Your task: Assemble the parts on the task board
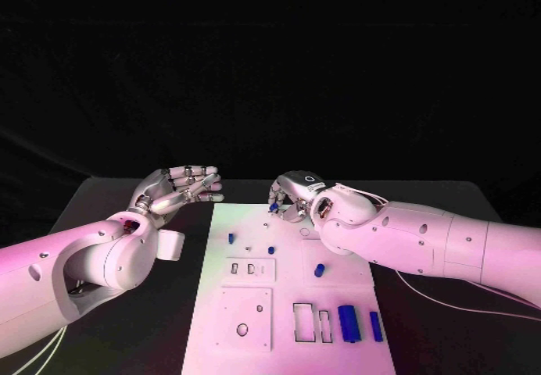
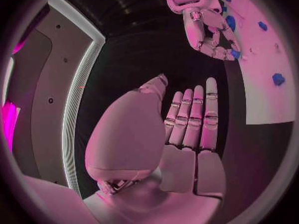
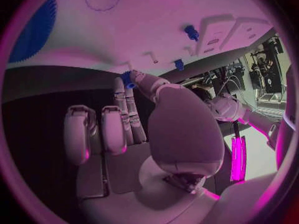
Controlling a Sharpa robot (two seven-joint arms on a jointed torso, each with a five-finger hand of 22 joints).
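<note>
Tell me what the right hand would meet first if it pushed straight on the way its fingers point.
Probably the task board. The right hand, pinching a small blue part, points down at the board's far end, and nothing shows between them. Depth is unclear.

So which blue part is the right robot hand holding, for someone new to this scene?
Start at the white task board and go to its far edge. There the right robot hand pinches a small blue part at its fingertips; the other blue parts lie loose on the board.

Left hand [image 1: 178, 188] is raised, palm open, fingers straight and together. Right hand [image 1: 295, 197] points downward, fingertips [image 3: 127, 79] pinching.
</note>
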